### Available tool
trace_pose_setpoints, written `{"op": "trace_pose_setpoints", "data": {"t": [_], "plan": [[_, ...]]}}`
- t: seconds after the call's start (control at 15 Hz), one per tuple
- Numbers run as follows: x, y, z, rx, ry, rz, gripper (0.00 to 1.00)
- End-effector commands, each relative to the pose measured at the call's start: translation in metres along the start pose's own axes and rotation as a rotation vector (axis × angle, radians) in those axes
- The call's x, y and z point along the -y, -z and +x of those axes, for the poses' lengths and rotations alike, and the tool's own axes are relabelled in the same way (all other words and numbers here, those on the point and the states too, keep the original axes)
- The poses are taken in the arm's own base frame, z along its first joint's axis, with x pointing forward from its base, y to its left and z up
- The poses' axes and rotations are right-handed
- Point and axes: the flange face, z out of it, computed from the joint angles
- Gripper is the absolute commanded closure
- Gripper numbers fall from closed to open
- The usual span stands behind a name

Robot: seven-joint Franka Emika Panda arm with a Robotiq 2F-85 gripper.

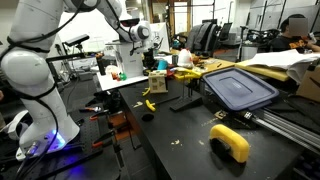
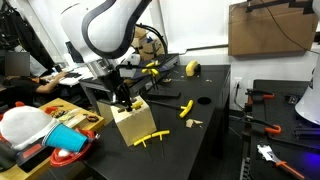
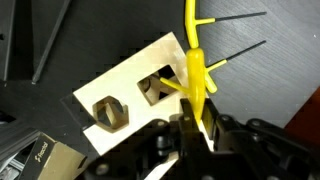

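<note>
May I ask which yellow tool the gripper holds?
The yellow tool held right above the wooden block; some other yellow tools lie loose on the table.

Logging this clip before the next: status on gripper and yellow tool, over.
Gripper shut on yellow tool. Tool over wooden block, one arm at a hole. Another yellow tool lies beside block, apart.
</note>
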Motion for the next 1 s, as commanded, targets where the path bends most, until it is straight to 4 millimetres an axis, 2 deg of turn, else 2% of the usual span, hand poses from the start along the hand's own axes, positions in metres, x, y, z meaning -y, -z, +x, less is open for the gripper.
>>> {"op": "trace_pose_setpoints", "data": {"t": [0.0, 0.27, 0.93], "plan": [[0.007, 0.006, 0.001, -0.018, -0.002, 0.022, 0.96], [0.009, 0.016, -0.002, -0.045, -0.018, 0.030, 0.96], [0.008, 0.061, -0.011, -0.123, -0.191, 0.085, 0.96]]}}
